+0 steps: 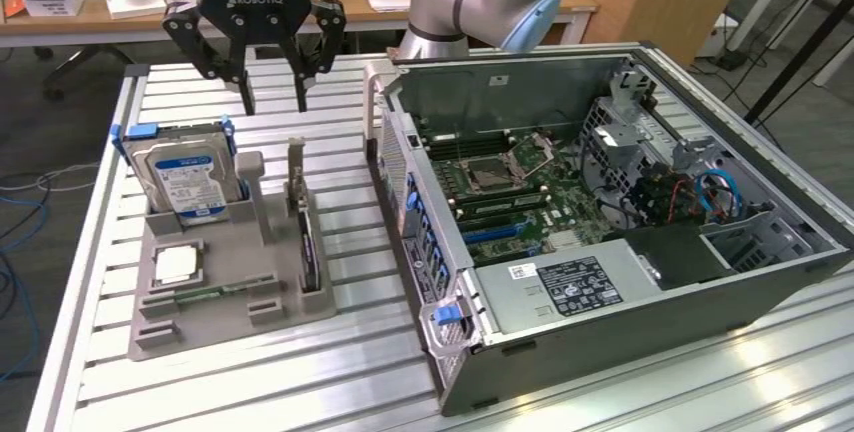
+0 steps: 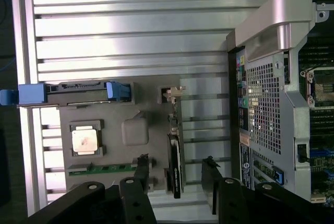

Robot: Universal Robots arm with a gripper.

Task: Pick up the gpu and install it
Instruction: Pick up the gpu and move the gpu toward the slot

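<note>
The slatted table point(image 1: 200, 392) carries everything. On the exterior view's right lies the computer case point(image 1: 601, 342), side open so the motherboard point(image 1: 521, 202) faces up to take a card. Left of it sits the grey parts holder point(image 1: 214, 337), each part in its own slot. The hard drive point(image 1: 191, 177) stands at the far end. The gpu point(image 1: 306, 242) stands on edge along the side nearest the case, top edge free for pinching. My gripper point(image 1: 274, 102) hangs above the holder's far end, its fingers point(image 2: 143, 179) spread wide, empty, framing the card from above.
</note>
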